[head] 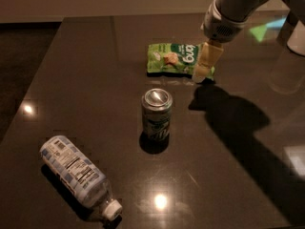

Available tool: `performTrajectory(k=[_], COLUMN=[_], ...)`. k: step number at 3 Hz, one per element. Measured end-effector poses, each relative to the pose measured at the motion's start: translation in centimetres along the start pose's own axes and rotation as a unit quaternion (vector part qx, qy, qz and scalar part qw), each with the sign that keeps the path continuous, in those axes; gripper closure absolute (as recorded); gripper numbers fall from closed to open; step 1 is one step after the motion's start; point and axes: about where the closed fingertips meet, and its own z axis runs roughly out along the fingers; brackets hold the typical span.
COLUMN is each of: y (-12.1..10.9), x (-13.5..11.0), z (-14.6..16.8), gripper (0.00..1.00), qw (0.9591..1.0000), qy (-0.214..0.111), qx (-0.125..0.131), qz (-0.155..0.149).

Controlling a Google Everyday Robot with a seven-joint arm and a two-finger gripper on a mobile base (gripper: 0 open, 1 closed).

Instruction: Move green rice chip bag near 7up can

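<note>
The green rice chip bag (174, 58) lies flat on the dark table, behind the can. The 7up can (156, 115) stands upright near the table's middle, silver top showing. My gripper (204, 66) comes down from the upper right; its pale yellow fingers hang over the bag's right end, with the tips at the bag's right edge well above the table. The bag's right end is partly hidden behind the fingers.
A clear plastic bottle (78, 175) with a blue-white label lies on its side at the front left, cap toward the front. The table's left edge (28, 87) runs diagonally. My arm's shadow falls across the table's right side.
</note>
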Motion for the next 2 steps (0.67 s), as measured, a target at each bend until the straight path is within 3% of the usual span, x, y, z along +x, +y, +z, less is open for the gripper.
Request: performTrajectory(k=[2], y=[-3.8], x=[-1.4], z=[3.8], gripper=[0.00], qw=[0.9999], qy=[0.014], qx=[-0.008], qz=[-0.001])
